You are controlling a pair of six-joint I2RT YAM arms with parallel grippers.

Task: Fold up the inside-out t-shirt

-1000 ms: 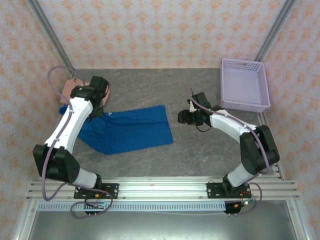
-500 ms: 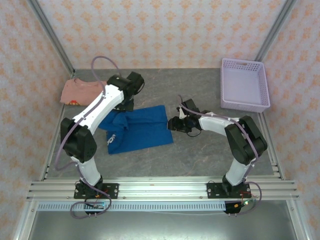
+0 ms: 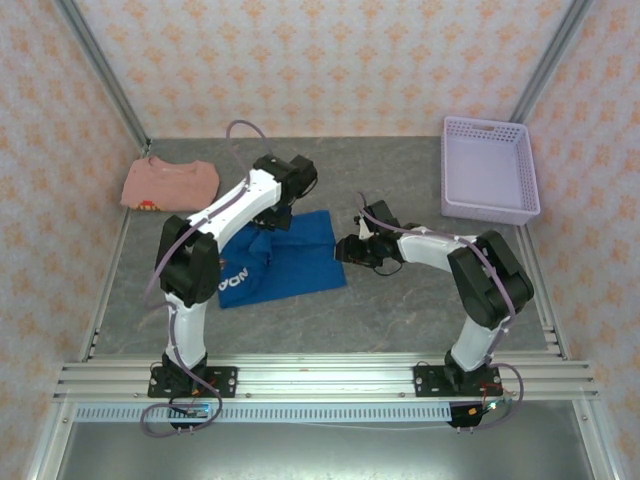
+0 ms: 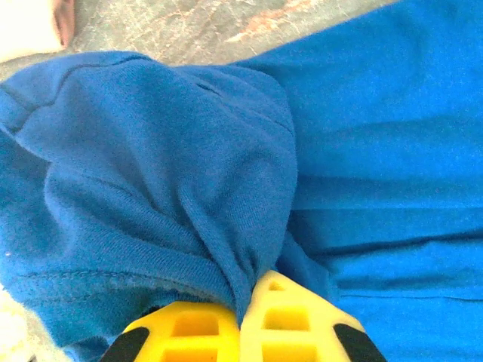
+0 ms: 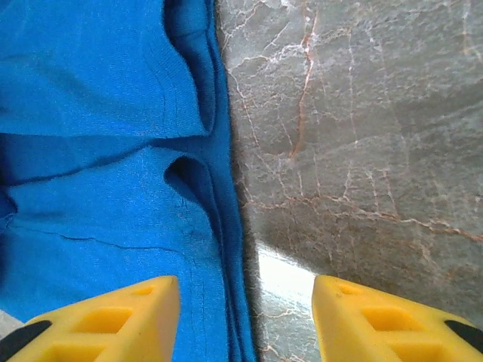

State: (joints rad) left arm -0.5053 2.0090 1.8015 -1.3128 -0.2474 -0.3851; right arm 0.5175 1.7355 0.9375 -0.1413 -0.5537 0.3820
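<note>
Overhead view of a bench surfaced in grey stone-look material with pale and rust-coloured veins, shown close up in the right wrist view. The cell is enclosed on three sides by walls papered in pale peach with a repeating orange motif. Slanted metal posts mark the back corners. A ribbed aluminium rail runs along the near edge and carries both arm bases.

The blue shirt lies on the bench left of centre, its right part flat and its left part bunched and lifted, with white lettering showing near the front-left corner. The left hand is over the shirt's rear-left area. In its wrist view the hand is closed, its yellow fingers pinching a gathered fold of the shirt, whose hemmed edge hangs to the left.

The right hand sits at the shirt's right edge. In its wrist view the hand is open and holds nothing, with one finger above the shirt and the other above bare bench.

A folded pink shirt lies at the rear-left corner, well apart from the blue one. A lavender lattice basket stands at the rear right.
</note>
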